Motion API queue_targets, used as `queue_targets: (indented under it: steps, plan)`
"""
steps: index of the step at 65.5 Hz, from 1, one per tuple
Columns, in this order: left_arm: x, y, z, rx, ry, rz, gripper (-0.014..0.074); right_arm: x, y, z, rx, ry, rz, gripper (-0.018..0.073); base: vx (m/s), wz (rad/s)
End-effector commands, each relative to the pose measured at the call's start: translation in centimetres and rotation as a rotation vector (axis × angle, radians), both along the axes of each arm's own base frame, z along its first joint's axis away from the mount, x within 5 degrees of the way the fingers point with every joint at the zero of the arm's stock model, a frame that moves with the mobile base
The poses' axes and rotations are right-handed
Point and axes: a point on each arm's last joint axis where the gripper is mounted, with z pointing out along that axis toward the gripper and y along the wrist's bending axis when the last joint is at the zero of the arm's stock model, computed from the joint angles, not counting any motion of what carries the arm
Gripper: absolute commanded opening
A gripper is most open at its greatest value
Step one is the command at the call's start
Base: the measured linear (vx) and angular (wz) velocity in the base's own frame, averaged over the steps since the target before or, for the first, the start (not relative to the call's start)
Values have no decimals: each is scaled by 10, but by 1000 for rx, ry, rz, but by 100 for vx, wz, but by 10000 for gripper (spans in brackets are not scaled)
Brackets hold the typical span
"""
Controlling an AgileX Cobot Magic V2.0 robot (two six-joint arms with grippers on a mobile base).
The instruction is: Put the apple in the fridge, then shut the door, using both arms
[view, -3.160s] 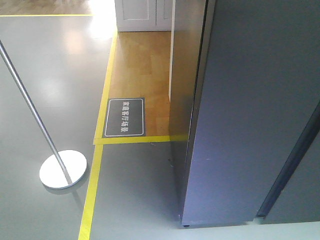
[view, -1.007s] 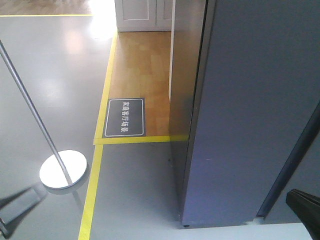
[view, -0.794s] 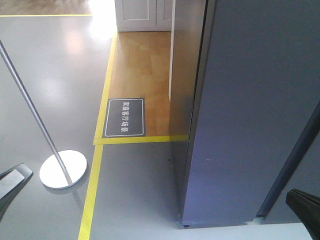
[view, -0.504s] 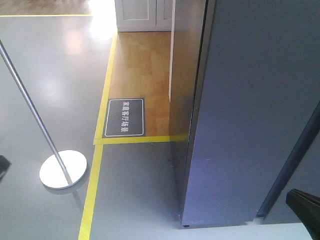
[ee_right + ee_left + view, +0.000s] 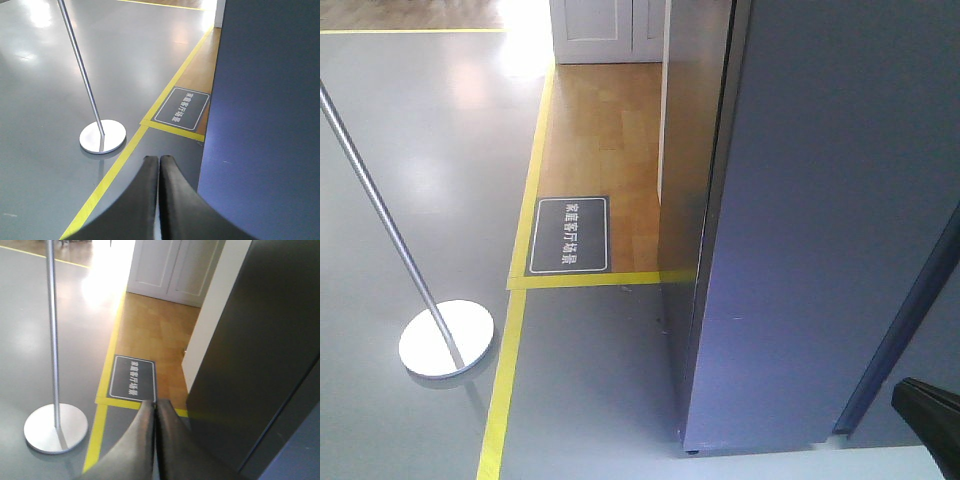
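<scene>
The fridge (image 5: 820, 220) is a tall dark grey block filling the right of the front view, and its door (image 5: 840, 250) lies flat against the body. It also shows in the left wrist view (image 5: 260, 355) and the right wrist view (image 5: 265, 115). The apple is out of view. My left gripper (image 5: 154, 402) is shut and empty, hanging over the floor left of the fridge. My right gripper (image 5: 159, 158) is shut and empty, in front of the fridge's front face. A dark tip of my right arm (image 5: 930, 405) shows at the lower right.
A metal stanchion pole on a round base (image 5: 445, 338) stands at the left. Yellow floor tape (image 5: 505, 380) borders a wooden floor area with a dark sign mat (image 5: 568, 234). White cabinet doors (image 5: 605, 30) stand at the back.
My left arm showed at the lower left a second ago and has drawn out of the front view. The dark right arm tip, absent 3.2 s ago, stays at the lower right.
</scene>
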Motion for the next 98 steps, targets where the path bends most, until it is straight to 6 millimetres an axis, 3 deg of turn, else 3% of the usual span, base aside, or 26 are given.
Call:
queue_targets:
  steps: [1, 13, 46, 98]
  plan:
    - [-5, -2, 9, 30, -103, -24, -6, 3, -2, 11, 24, -52, -38, -3, 0, 0]
    - [-20, 0, -4, -6, -135, 2, -6, 3, -2, 11, 24, -52, -38, -3, 0, 0]
    - [-31, 2, -5, 351, -178, -26, -6, 3, -2, 11, 24, -53, -38, -3, 0, 0]
    - [-31, 2, -4, 354, -182, -26, -6, 3, -2, 11, 24, -53, -38, -3, 0, 0]
